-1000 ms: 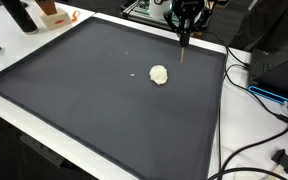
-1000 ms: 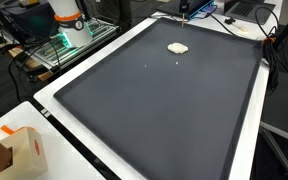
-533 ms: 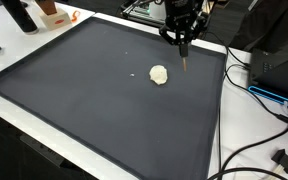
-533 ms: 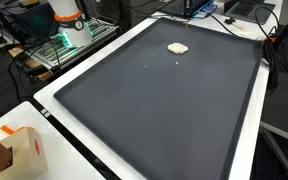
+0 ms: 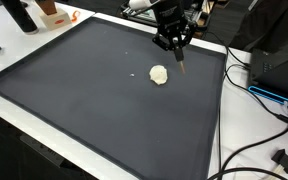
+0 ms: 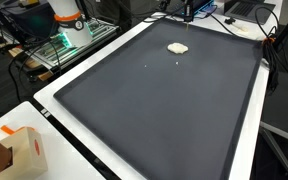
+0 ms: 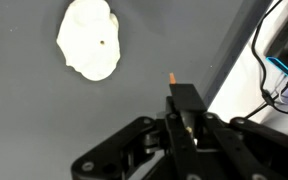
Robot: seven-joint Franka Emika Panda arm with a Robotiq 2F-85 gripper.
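Observation:
A white lump [image 5: 159,74] lies on the large black mat [image 5: 84,95], toward its far side; it also shows as the white lump [image 6: 177,47] on the mat [image 6: 164,110]. My gripper [image 5: 176,44] hangs just behind and to the right of the lump, shut on a thin stick [image 5: 181,62] that slants down toward the mat beside the lump. In the wrist view the lump [image 7: 88,38] is at the upper left. The gripper [image 7: 184,102] is at the bottom, and the stick's orange tip [image 7: 172,75] pokes out above it, apart from the lump.
White table border [image 5: 224,120] surrounds the mat. Cables [image 5: 252,92] and a black box [image 5: 284,60] lie on the right. A black bottle [image 5: 19,15] and an orange item [image 5: 52,12] stand at the back left. A cardboard box [image 6: 19,150] sits by the mat's far left corner.
The gripper has shifted left toward the lump and turned, so the stick that hung straight down a second ago now slants. The lump has not moved.

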